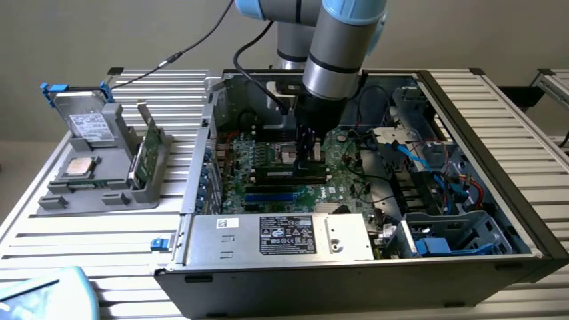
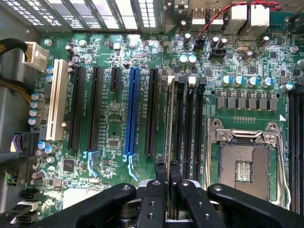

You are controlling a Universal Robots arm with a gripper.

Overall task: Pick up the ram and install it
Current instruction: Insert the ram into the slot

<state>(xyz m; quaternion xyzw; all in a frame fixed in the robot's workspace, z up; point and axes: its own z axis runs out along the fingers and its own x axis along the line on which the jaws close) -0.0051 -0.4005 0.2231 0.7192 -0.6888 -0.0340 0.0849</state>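
Observation:
My gripper (image 2: 168,167) is shut on the ram (image 2: 169,118), a thin stick seen edge-on between the two black fingertips. The ram stands upright along the outermost of several black memory slots (image 2: 187,128), next to the empty processor socket (image 2: 244,164). I cannot tell whether it is seated in that slot or just above it. In the exterior view the arm reaches down into the open computer case (image 1: 213,120), and the gripper (image 1: 310,159) hangs low over the green motherboard (image 1: 258,157) near its middle.
Long expansion slots, one blue (image 2: 132,111) and one white (image 2: 58,99), lie beside the memory slots. A grey holder (image 1: 116,190) at the exterior view's left carries a silver drive (image 1: 89,123), a square chip (image 1: 78,167) and a green board (image 1: 151,150). Cables (image 1: 427,157) and a power supply (image 1: 284,237) crowd the case.

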